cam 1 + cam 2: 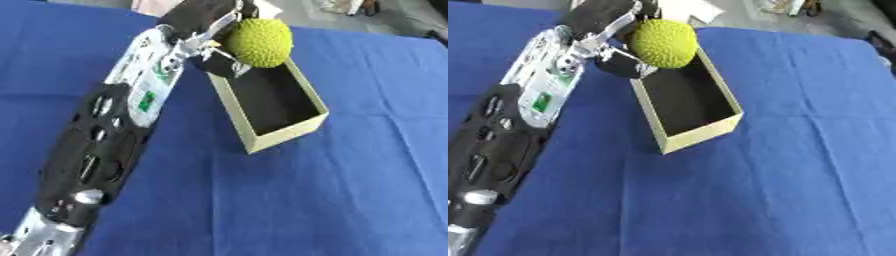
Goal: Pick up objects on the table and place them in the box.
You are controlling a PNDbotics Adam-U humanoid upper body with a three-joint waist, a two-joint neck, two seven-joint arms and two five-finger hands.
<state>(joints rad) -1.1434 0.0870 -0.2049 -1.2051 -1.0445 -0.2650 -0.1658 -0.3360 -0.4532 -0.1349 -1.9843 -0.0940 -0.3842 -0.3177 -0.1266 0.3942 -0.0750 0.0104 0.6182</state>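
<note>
The robot's left arm [114,135] reaches in from the lower left and stretches diagonally up across the blue tablecloth [332,200]. At its far end the left hand [206,27] has its fingers curled around a bumpy yellow-green ball [259,42], with 1 silver-tipped finger pressed against the ball's near-left side and dark fingers wrapped behind it. The ball sits up off the cloth, held over the far end of the box [302,131], hiding that end's rim from where the head camera looks.

The box is an open rectangular carton with pale cream walls and a dark inside. It lies askew on the cloth, its long side running from upper left to lower right, and its near corner points toward the robot. The part of its inside that shows looks bare. The arm passes just beside the box's left wall. The right hand does not appear in either view.
</note>
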